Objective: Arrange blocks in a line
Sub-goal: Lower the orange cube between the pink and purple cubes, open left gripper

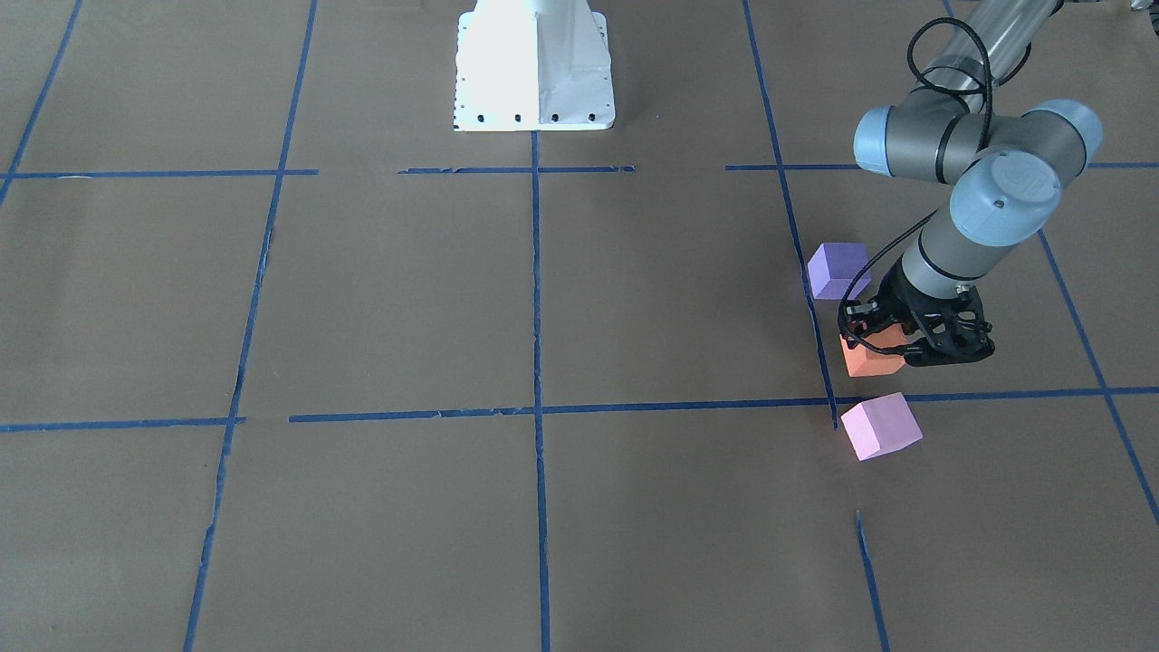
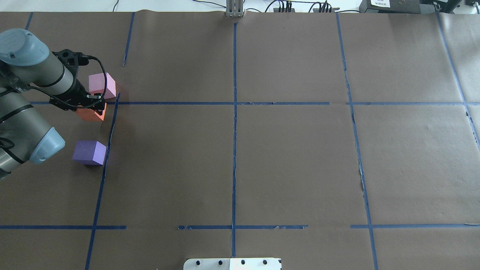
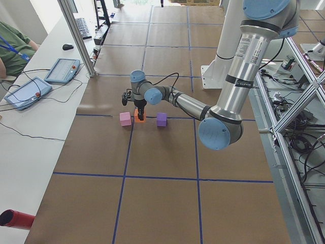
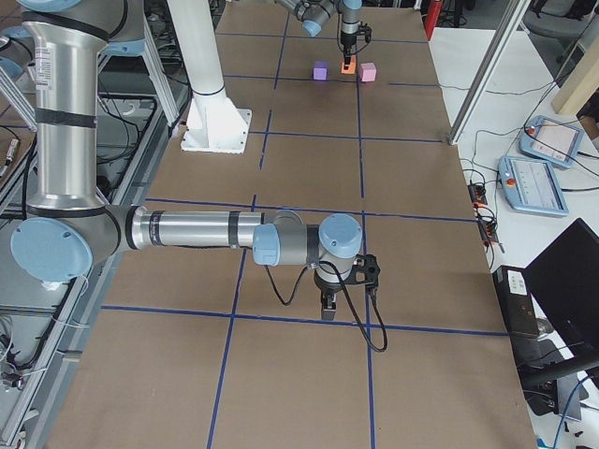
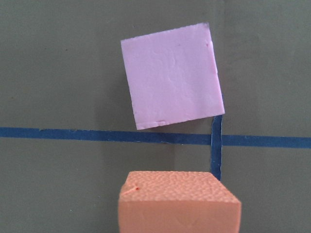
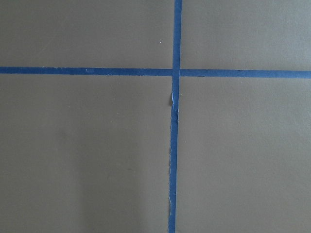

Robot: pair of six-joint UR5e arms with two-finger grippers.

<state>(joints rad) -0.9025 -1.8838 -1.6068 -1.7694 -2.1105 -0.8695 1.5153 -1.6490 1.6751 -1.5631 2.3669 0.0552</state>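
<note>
The orange block (image 1: 867,360) sits near the table's left end, between the dark purple block (image 1: 838,270) and the pale pink block (image 1: 880,426), roughly in a row. My left gripper (image 1: 896,349) is down over the orange block (image 2: 90,114) and appears shut on it, at or just above the paper. In the left wrist view the orange block (image 5: 180,204) fills the bottom centre and the pink block (image 5: 172,75) lies beyond it, turned a little askew. No fingers show there. My right gripper (image 4: 328,307) shows only in the exterior right view, low over bare paper; I cannot tell whether it is open or shut.
Brown paper with a blue tape grid (image 2: 234,103) covers the table. The white robot base (image 1: 534,68) stands at the near middle edge. Teach pendants (image 3: 28,91) lie on a side bench, with a seated person (image 3: 10,43) beside it.
</note>
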